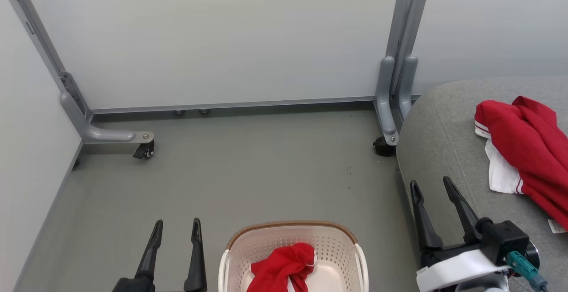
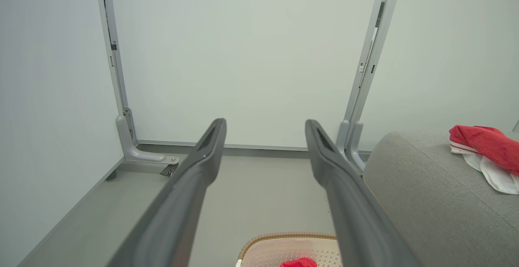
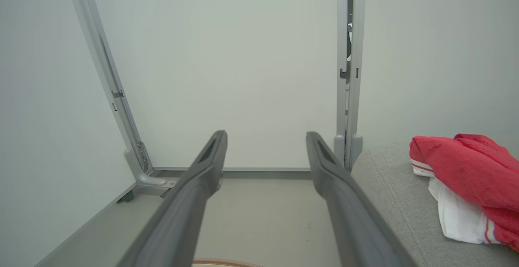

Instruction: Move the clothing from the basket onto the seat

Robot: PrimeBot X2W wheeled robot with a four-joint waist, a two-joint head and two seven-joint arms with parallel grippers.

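Note:
A crumpled red garment (image 1: 284, 267) lies in the cream basket (image 1: 341, 247) with its brown woven rim, at the bottom centre of the head view; the basket's rim (image 2: 284, 236) and a bit of the red cloth (image 2: 299, 263) also peek in below the left fingers. Another red garment with white trim (image 1: 526, 147) is spread on the grey seat (image 1: 443, 128) at the right, seen too in the wrist views (image 2: 486, 149) (image 3: 462, 177). My left gripper (image 1: 176, 225) stands open left of the basket. My right gripper (image 1: 431, 184) is open at the seat's near edge, holding nothing.
Pale partition panels enclose the grey floor (image 1: 248, 167). Their grey metal legs end in castors at the left (image 1: 144, 150) and beside the seat (image 1: 384, 146). Open floor lies between the basket and the back panel.

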